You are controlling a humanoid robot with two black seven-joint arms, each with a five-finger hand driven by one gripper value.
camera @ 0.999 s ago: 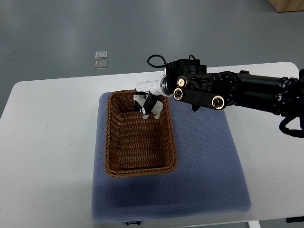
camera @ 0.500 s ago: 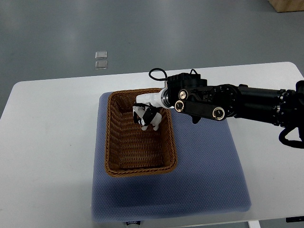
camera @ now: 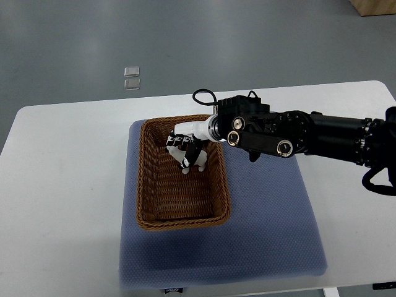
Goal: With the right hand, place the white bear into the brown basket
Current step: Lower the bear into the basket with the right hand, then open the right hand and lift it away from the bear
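My right arm reaches in from the right edge, and its white hand (camera: pixel 180 143) hovers over the far right part of the brown wicker basket (camera: pixel 148 213). The fingers (camera: pixel 175 140) are spread out toward the left and no longer wrap anything. Just below the hand, the white bear (camera: pixel 198 160) sits inside the basket against its right wall. Part of the bear is hidden under the palm. The left arm does not show.
The basket stands on a blue mat (camera: pixel 266 216) that covers the middle of the white table (camera: pixel 62 185). Two small clear squares (camera: pixel 131 77) lie on the grey floor beyond the table's far edge.
The hand dipped slightly into the basket with the bear, then its fingers spread apart toward the left, and the bear now rests lower against the right wall.
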